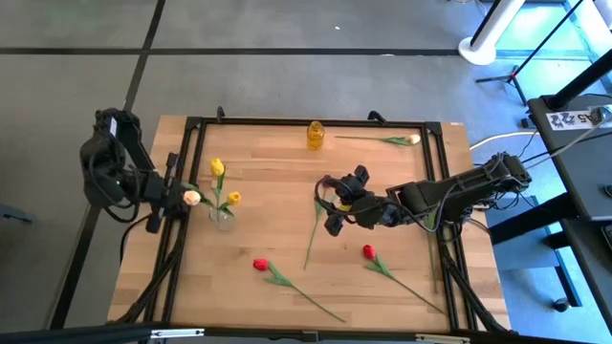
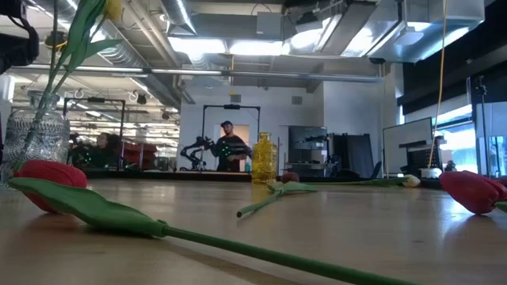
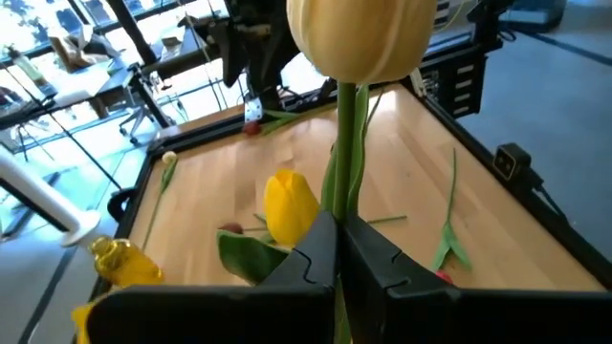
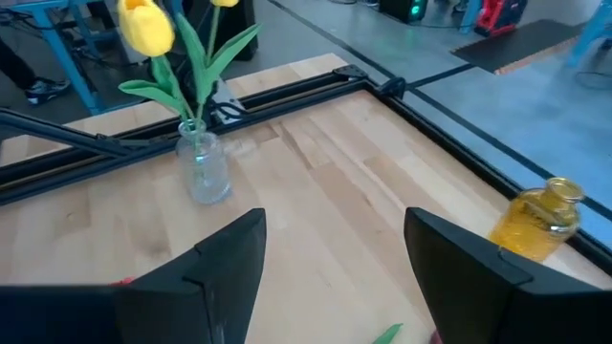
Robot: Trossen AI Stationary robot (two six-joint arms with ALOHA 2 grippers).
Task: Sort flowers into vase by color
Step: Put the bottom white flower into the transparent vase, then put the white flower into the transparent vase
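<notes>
Across the middle of the overhead frame lies a light wooden tabletop bounded by a black metal frame, on a grey floor with dark seams. At its upper edge stands a small amber glass bottle; to its right lies a cream-headed tulip. At centre left a clear glass vase holds two yellow tulips. Two red tulips lie loose along the lower part of the frame, the second to the right, and a dark-headed tulip's green stem slants down the centre. In the level view, a person stands far back in the lit workshop room.

At the left edge, the left gripper sits just left of the vase, its fingers pressed together on the stem of a cream-peach tulip. The right gripper hovers at centre, arm reaching from the right, fingers spread wide with nothing between them.
</notes>
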